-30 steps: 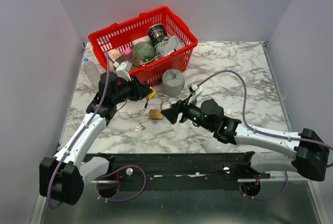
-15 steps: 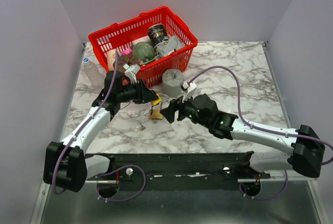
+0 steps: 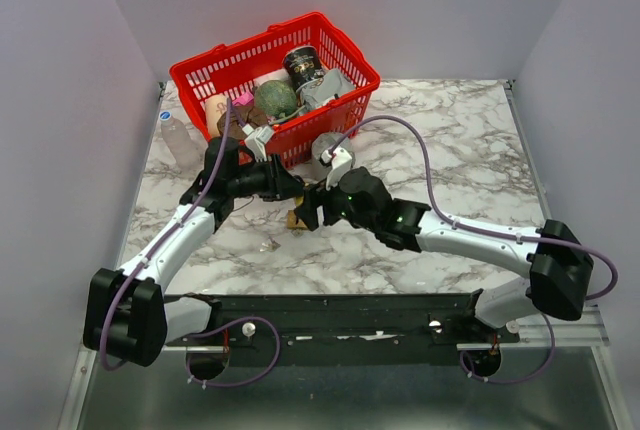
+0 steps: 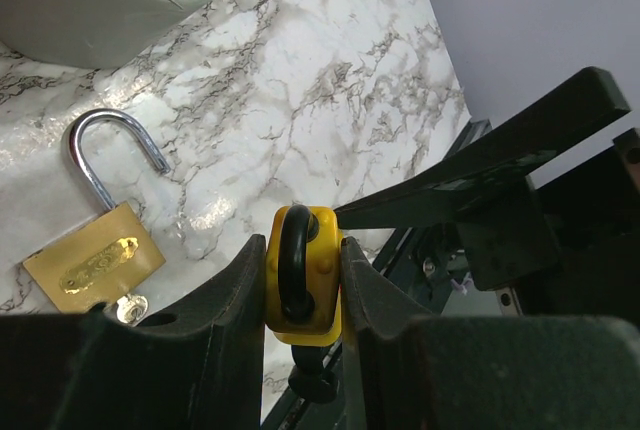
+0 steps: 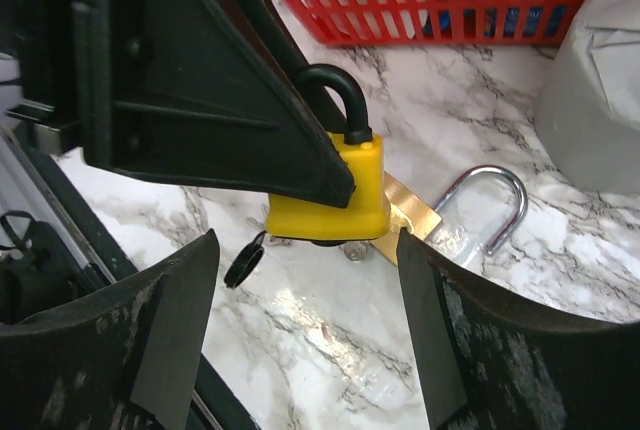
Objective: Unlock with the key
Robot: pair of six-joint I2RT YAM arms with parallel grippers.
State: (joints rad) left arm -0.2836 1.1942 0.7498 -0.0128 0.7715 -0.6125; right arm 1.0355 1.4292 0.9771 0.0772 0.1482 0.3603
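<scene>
Left claw [image 4: 303, 255], yellow padlock [image 4: 325, 292], basket [image 3: 340, 110] behind

A yellow block-shaped padlock [image 4: 303, 295] with a black shackle is pinched in the left claw [image 4: 303, 255], clear of the marble surface [image 4: 330, 100]; a black-headed key [image 5: 245, 262] hangs beneath it.

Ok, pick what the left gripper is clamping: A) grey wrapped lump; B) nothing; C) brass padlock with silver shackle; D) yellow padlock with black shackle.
D: the left gripper has its fingers pressed against both sides of the yellow padlock with black shackle, while the brass padlock with silver shackle lies apart on the marble table.
</scene>
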